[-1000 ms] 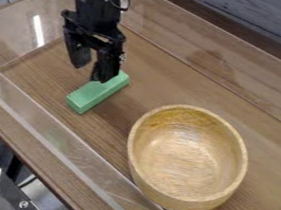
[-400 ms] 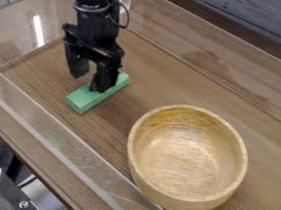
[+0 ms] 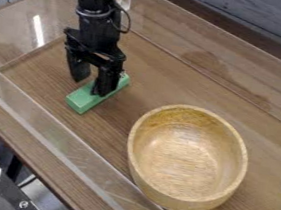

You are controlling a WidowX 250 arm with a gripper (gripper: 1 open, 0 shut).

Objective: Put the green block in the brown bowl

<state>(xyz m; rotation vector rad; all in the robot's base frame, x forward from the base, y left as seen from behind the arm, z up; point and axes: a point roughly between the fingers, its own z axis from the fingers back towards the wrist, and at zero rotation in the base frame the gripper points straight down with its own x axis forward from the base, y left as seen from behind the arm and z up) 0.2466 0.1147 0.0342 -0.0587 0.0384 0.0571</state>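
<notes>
The green block (image 3: pixel 88 96) lies flat on the wooden table, a short bright green bar left of centre. My gripper (image 3: pixel 92 77) points straight down over the block's far end, its black fingers (image 3: pixel 77 66) open and spread to either side of that end, low and close to the table. Nothing is gripped. The brown bowl (image 3: pixel 186 157) sits upright and empty at the lower right, well apart from the block and the gripper.
A clear acrylic wall (image 3: pixel 45 127) runs along the table's near edge, with another clear panel at the left. The wooden table (image 3: pixel 204 67) stretches behind the bowl toward the back wall.
The gripper has sunk a little toward the block, its open fingers now lower around the block's far end. Block and bowl have not moved.
</notes>
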